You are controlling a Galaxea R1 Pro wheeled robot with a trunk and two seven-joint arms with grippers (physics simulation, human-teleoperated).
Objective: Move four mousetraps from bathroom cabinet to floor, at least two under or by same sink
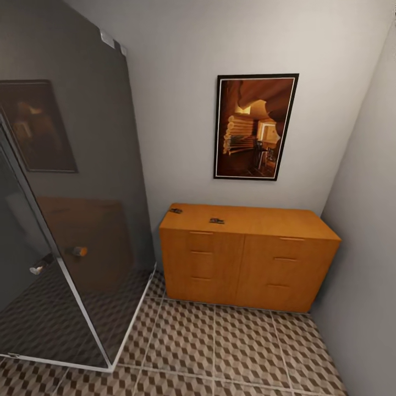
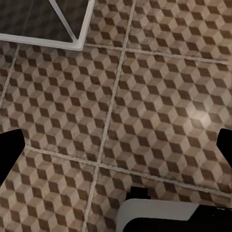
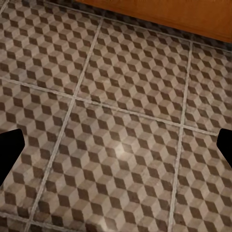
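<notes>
1. The cabinet (image 1: 248,258) stands at the centre of the head view, its back against the grey wall, its right end close to the side wall; drawer fronts with slim handles face the camera
2. Two mousetraps lie on the cabinet top: one mousetrap (image 1: 175,210) at the far left corner, a second mousetrap (image 1: 216,221) a little to the right and nearer the front edge; the two are apart, not touching
3. Any further mousetraps cannot be made out on the top
4. A framed picture (image 1: 255,126) hangs on the wall above the cabinet, in the upper middle of the frame
5. A dark glass shower enclosure (image 1: 66,220) takes up the left of the frame, with a white base rim and a round door knob (image 1: 80,251); the cabinet's left end sits just beside it
6. The bathroom floor (image 1: 231,352) with its cube pattern spreads across the bottom of the frame
7. In the left wrist view the left tool (image 2: 116,145) hangs over the floor tiles, dark fingertips at both side edges of the frame, spread wide, gripping nothing; the shower rim (image 2: 48,42) shows at upper left
8. In the right wrist view the right tool (image 3: 116,150) is likewise spread wide over the tiles and grips nothing, with the cabinet base along the top edge
</notes>
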